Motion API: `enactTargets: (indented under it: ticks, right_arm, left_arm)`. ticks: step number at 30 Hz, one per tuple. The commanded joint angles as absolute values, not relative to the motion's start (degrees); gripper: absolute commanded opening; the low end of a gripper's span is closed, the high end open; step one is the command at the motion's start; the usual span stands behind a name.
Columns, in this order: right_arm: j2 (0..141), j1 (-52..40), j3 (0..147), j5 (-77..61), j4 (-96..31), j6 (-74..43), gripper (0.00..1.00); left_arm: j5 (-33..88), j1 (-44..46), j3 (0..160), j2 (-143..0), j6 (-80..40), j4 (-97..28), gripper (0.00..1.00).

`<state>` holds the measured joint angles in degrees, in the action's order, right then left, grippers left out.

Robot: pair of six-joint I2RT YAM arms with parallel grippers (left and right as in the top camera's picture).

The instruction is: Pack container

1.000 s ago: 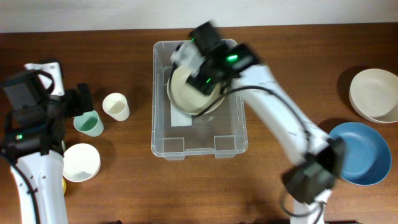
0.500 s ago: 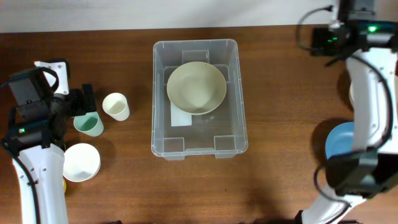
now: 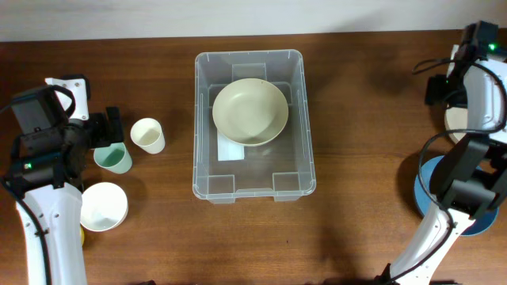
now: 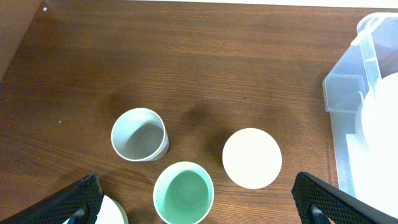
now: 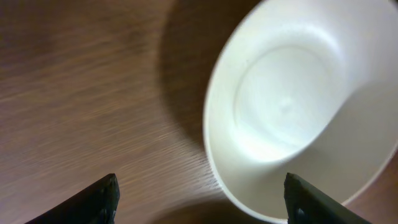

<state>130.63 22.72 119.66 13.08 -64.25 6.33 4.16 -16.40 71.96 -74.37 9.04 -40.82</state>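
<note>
The wooden table (image 3: 364,95) has plenty of bare room between its middle and its right end. The clear plastic container (image 3: 293,178) stands at the centre with its long axis running 12 to 6 o'clock. It already holds a cream bowl (image 3: 249,111) in its 12 o'clock half, and the 6 o'clock half is free.

At the right end a blue plate (image 3: 420,190) lies partly under the right arm, with a white bowl (image 5: 286,112) at 12 o'clock from it. The right gripper (image 5: 200,202) hovers right over that bowl, fingers spread wide and holding nothing. From there the container lies well apart at 9 o'clock, so this arm looks best placed to take the bowl.

The left gripper (image 4: 199,205) is also wide open and empty, above a white cup (image 4: 252,157), a green cup (image 4: 183,193) and a pale grey cup (image 4: 140,134), with the container near at 3 o'clock.
</note>
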Motion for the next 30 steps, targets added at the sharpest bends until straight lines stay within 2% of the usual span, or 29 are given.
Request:
enactTargets:
  ticks: [1, 11, 15, 17, 22, 24, 30]
  right_arm:
    - [133.67, 24.73, 119.24, 14.0, -63.24, 6.66, 0.8]
    - [139.52, 27.11, 119.15, 14.0, -59.96, 6.7, 0.8]
    - [140.59, 27.11, 119.15, 14.02, -58.7, 6.66, 0.76]
    - [140.73, 27.11, 119.15, 14.02, -58.19, 6.66, 0.69]
    - [140.75, 27.11, 119.15, 14.06, -57.14, 6.66, 0.36]
    - [140.75, 27.11, 119.15, 14.04, -56.82, 6.68, 0.27]
    - [140.73, 27.11, 119.15, 14.04, -55.64, 6.66, 0.12]
  left_arm:
    - [5.19, -16.27, 72.53, -74.37, 9.74, -40.77, 0.99]
    - [5.23, -16.27, 72.53, -74.37, 9.72, -40.77, 0.99]
    - [5.63, -16.16, 72.53, -74.37, 9.74, -40.75, 0.99]
    - [6.33, -16.16, 72.53, -74.37, 9.74, -40.62, 0.99]
    - [6.7, -16.16, 72.53, -74.37, 9.74, -40.62, 0.99]
    - [6.7, -16.16, 72.53, -74.37, 9.74, -40.58, 0.99]
    - [6.7, -16.16, 72.53, -74.37, 9.74, -40.6, 0.99]
